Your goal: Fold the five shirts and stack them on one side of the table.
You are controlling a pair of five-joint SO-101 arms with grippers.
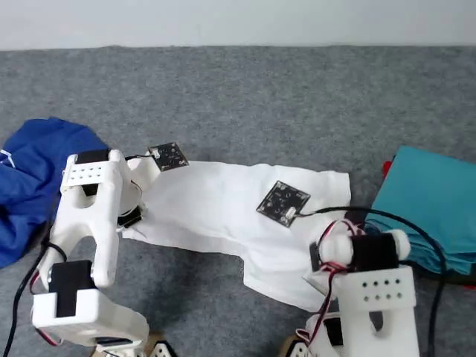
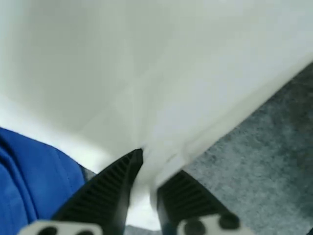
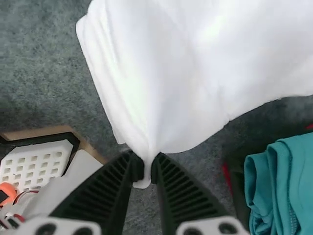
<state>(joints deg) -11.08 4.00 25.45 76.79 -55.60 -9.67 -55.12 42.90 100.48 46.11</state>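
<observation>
**A:** What is lying nearest the arms?

**B:** The white shirt (image 1: 223,216) is lying rumpled across the middle of the table, and its near right corner is reaching toward the right arm's base. The right gripper (image 3: 146,164) is pinching that near edge, its fingers closed tight on a gathered fold. The left gripper (image 2: 152,169) is nipping the shirt's left edge, with cloth caught in the narrow gap between its fingers.

**A:** What are the views adding to one another?

**B:** The wrist views are showing both pinches close up. The high view is giving the shirt's whole outline and the piles on either side of it. A blue shirt (image 1: 30,171) is lying bunched at the left edge. A teal shirt (image 1: 431,201) is sitting at the right, with a red edge (image 3: 227,171) peeking out beside it.

**A:** And the setting?

**B:** Grey carpet (image 1: 282,97) is covering the table out to the far side, where a pale wall (image 1: 238,22) is rising.
</observation>
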